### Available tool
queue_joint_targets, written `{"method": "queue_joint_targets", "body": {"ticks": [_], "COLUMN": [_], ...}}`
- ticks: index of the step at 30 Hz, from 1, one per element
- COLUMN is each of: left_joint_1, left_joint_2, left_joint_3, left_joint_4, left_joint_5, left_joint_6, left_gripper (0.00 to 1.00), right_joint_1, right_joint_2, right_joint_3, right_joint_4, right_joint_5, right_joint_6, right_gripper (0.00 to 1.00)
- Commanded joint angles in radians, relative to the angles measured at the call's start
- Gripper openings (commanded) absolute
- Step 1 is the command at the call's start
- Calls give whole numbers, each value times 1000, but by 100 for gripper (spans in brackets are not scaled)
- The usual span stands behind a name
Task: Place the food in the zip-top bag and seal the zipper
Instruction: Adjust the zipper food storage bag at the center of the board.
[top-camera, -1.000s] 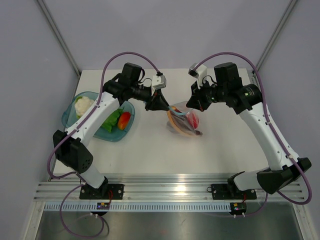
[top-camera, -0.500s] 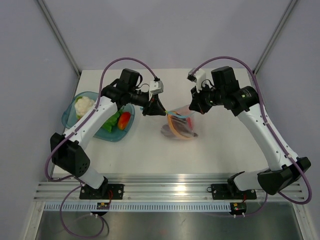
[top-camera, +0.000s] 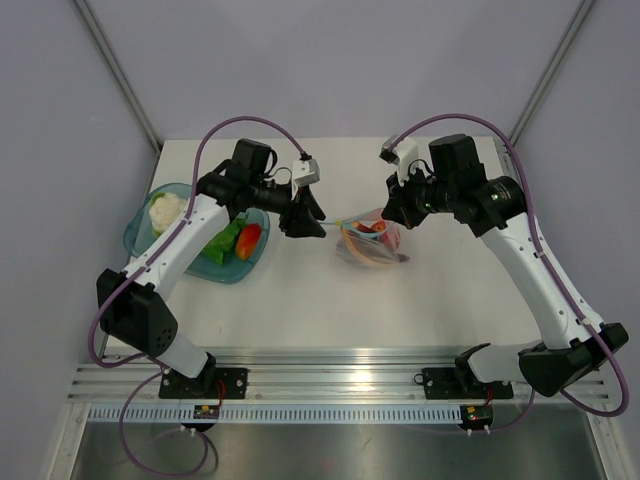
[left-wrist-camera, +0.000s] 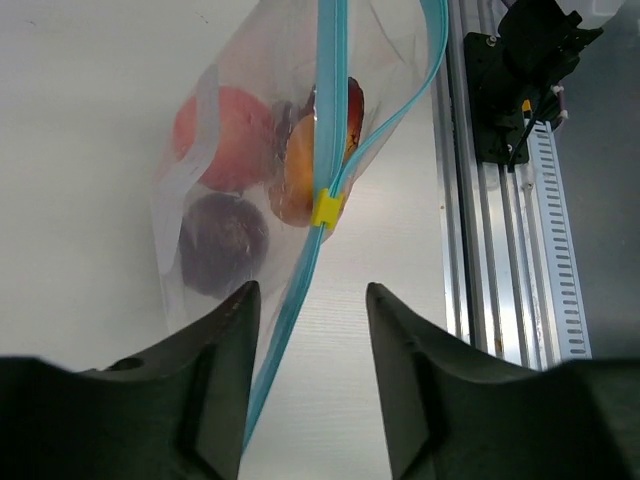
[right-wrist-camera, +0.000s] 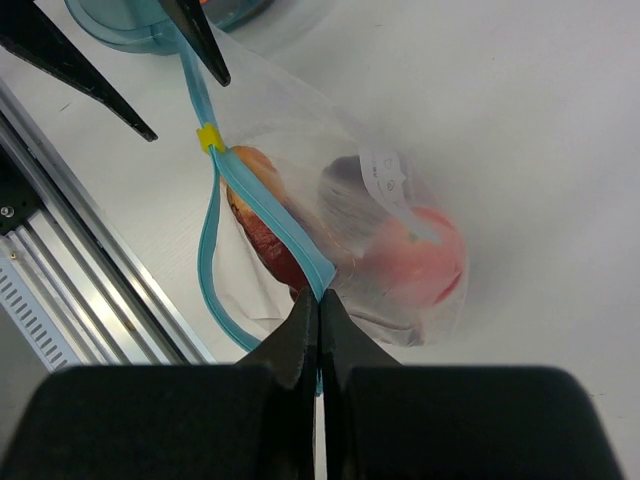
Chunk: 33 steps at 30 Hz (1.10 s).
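Over table (top-camera: 300, 300), clear zip-top bag (top-camera: 372, 240) w/ round red food (right-wrist-camera: 420, 255); R fingers (right-wrist-camera: 295, 335) tight on teal zipper (right-wrist-camera: 270, 225), L fingers (left-wrist-camera: 215, 340) apart.

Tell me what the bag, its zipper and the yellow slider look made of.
The zip-top bag: thin clear plastic film, glossy; the food shows through and it creases. The zipper: teal-blue plastic strip, flexible, since it bows into a loop. The yellow slider: probably hard opaque plastic.

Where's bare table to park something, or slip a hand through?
Widest bare patch: near strip between the zip-top bag and the front rail. Also the far edge of the table, behind the bag. Crowded: left gripper, bag and right gripper in a row; teal bowl fills the left.
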Motion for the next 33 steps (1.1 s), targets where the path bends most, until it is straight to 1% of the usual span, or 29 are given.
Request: {"method": "queue_joint_targets", "body": {"ticks": [1,3,5,12,15,16,17,19,21,23,27,29,33], "left_joint_1": [-1,-13,-30,-51,-57,-57,-59,-59,-59,-59,-59,-59,-59], "left_joint_2": [-43,-54,-58,-49,-45,-37,-32,-26,-25,-26,-25,-22,-15], "left_joint_3": [-18,-31,-35,-35,-25,-24,-15,-7,-5,-4,-4,1,7], "left_joint_4": [92,141,172,228,236,233,219,202,189,179,181,182,182], "left_joint_5": [16,6,-10,-27,-20,-20,-16,-11,-10,-10,-4,1,12], "left_joint_6": [-88,-112,-113,-147,-144,-142,-139,-124,-115,-112,-112,-116,-116], "left_gripper": [54,58,59,55,51,49,43,37,34,34,45,45,42], "right_joint_1": [-5,-5,-5,-5,-5,-5,-4,-5,-5,-5,-4,-4,-5], "right_joint_2": [-27,-25,-25,-28,-30,-28,-30,-31,-30,-30,-22,-19,-16], "right_joint_3": [14,17,20,27,26,24,24,21,18,17,20,20,30], "right_joint_4": [43,43,40,34,34,33,36,37,39,40,40,42,40], "right_joint_5": [-33,-37,-44,-51,-56,-56,-54,-54,-54,-54,-61,-62,-64], "right_joint_6": [12,13,15,21,26,27,27,30,32,33,36,35,36], "right_gripper": [0,0,0,0,0,0,0,0,0,0,0,0,0]}}
